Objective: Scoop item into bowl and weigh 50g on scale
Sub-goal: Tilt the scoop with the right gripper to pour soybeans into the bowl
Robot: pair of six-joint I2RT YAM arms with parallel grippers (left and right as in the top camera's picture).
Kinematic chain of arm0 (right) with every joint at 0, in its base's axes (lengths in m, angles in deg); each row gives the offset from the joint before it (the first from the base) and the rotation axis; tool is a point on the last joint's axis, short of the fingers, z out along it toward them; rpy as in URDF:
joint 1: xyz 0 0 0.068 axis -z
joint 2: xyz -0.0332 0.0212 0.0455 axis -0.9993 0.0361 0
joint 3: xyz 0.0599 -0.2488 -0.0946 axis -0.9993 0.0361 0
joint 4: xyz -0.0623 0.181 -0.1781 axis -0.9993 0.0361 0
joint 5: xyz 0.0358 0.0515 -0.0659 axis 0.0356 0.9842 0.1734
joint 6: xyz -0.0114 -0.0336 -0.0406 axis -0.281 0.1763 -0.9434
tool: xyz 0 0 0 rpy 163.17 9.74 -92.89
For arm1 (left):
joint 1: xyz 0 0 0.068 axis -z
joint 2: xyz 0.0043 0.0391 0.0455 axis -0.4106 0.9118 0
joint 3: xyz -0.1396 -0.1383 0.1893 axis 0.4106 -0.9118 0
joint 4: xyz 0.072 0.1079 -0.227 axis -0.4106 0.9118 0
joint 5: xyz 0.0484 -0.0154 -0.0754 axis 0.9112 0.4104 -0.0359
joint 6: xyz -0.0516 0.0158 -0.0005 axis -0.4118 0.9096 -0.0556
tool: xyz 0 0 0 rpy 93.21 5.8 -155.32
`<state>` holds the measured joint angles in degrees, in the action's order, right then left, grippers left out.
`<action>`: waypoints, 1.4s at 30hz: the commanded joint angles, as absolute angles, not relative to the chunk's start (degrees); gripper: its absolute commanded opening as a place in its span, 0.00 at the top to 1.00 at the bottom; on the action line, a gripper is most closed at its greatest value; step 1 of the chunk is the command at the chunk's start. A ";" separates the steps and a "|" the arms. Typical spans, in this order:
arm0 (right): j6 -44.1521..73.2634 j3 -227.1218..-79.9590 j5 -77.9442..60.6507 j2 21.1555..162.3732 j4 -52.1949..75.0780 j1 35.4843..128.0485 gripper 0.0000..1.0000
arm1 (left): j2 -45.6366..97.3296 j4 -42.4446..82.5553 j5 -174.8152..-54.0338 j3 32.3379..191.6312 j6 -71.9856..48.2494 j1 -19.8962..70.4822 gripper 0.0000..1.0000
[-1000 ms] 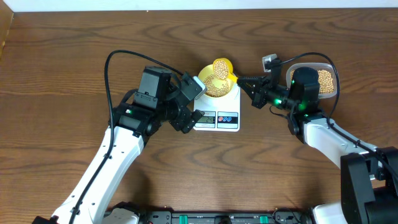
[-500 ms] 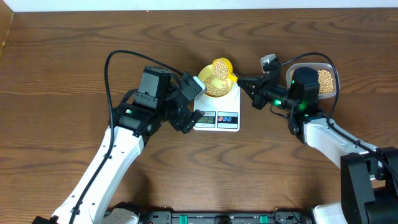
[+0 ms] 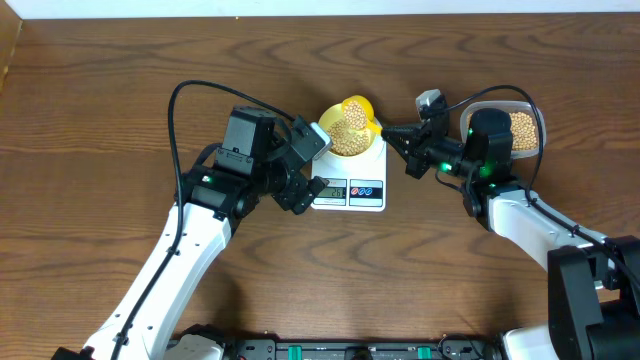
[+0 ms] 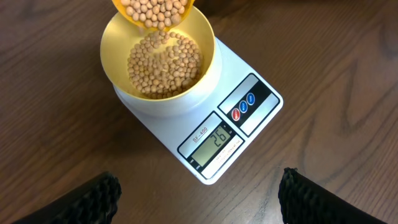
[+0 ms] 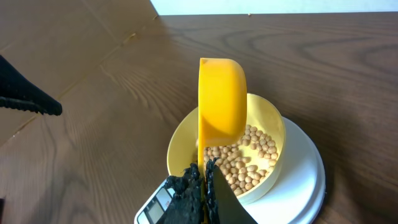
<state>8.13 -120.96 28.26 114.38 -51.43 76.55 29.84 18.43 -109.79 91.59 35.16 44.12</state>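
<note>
The pale yellow bowl [image 4: 205,56] stands on the white scale [image 4: 249,118] and holds tan beans [image 4: 165,65]. The scale display reads 26 in the left wrist view. My right gripper [image 5: 204,180] is shut on the handle of the bright yellow scoop [image 5: 221,99], which is tipped on its side over the bowl [image 5: 273,124], with beans spilling from it [image 4: 152,12]. My left gripper [image 4: 199,199] is open and empty, hovering at the left side of the scale. From overhead the bowl [image 3: 350,135] sits on the scale [image 3: 350,180] between my left gripper [image 3: 305,170] and my right gripper [image 3: 395,135].
A clear plastic tub [image 3: 525,130] of beans stands at the far right, behind my right arm. The brown wooden table [image 3: 100,120] lies all around.
The scoop has tipped further over the bowl and more beans have fallen in. My left arm has not moved.
</note>
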 commanded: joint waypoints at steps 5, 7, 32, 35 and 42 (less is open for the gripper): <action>5.68 -121.49 28.24 115.16 -51.54 76.14 0.99 | 29.42 18.41 -109.73 91.20 35.92 43.86 0.16; 5.68 -121.49 28.24 115.16 -51.54 76.14 0.99 | 29.42 18.41 -109.73 91.20 35.92 43.86 0.16; -1.18 -121.49 28.26 115.16 -50.86 76.14 0.99 | 29.42 18.41 -109.73 91.20 35.92 43.86 0.16; -1.18 -121.49 28.24 115.16 -50.25 76.14 0.99 | 29.42 18.41 -109.73 91.20 35.92 43.86 0.16; -3.56 -121.49 28.24 115.16 -48.92 76.14 0.99 | 29.42 18.41 -109.73 91.20 35.92 43.86 0.16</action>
<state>-1.55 -120.96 28.26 114.38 -49.05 76.55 29.84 18.45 -109.81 91.59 35.16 44.12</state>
